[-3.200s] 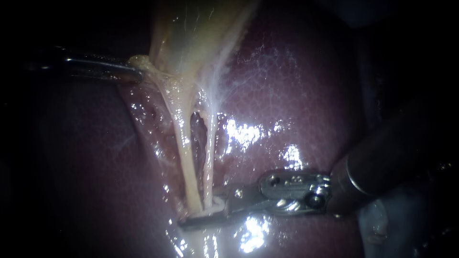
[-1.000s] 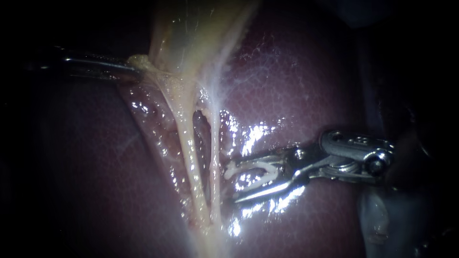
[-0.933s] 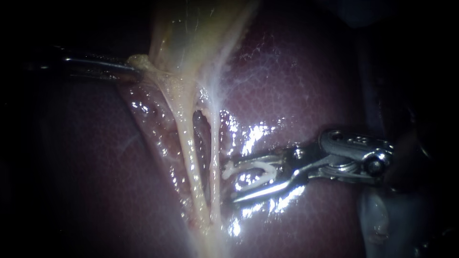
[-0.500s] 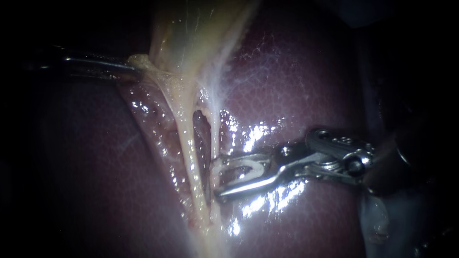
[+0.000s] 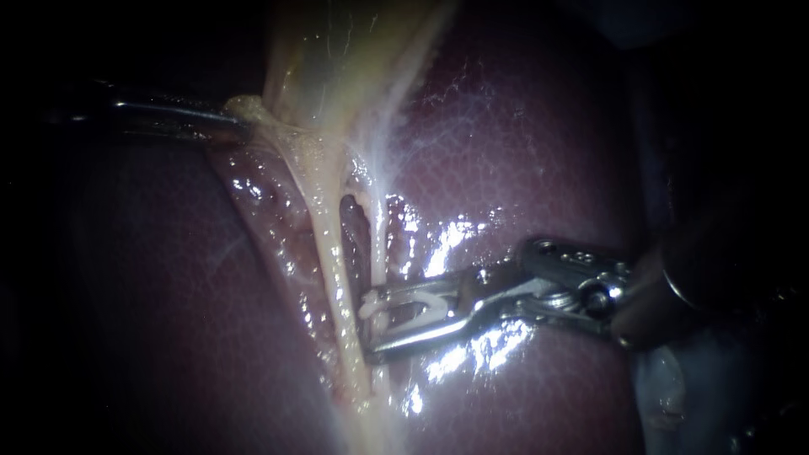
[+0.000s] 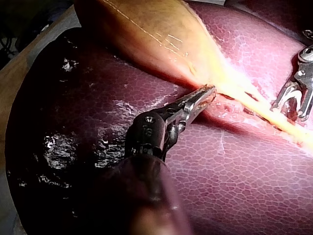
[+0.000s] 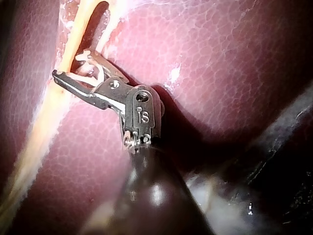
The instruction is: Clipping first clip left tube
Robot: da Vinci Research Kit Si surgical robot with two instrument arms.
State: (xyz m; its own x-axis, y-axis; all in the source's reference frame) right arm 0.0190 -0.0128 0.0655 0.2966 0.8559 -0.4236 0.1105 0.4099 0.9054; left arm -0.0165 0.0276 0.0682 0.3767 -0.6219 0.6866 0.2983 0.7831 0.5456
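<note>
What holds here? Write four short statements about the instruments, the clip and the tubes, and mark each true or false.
1. The left instrument has its jaws shut on the edge of the gallbladder. True.
2. The right instrument has its jaws pressed together and empty. False: they stand apart with a white clip held between them.
3. A closed clip sits on the left tube. False: that tube is bare, and the only clip is the one in the right instrument.
4. The right instrument's jaw tips reach the right tube. True.
</note>
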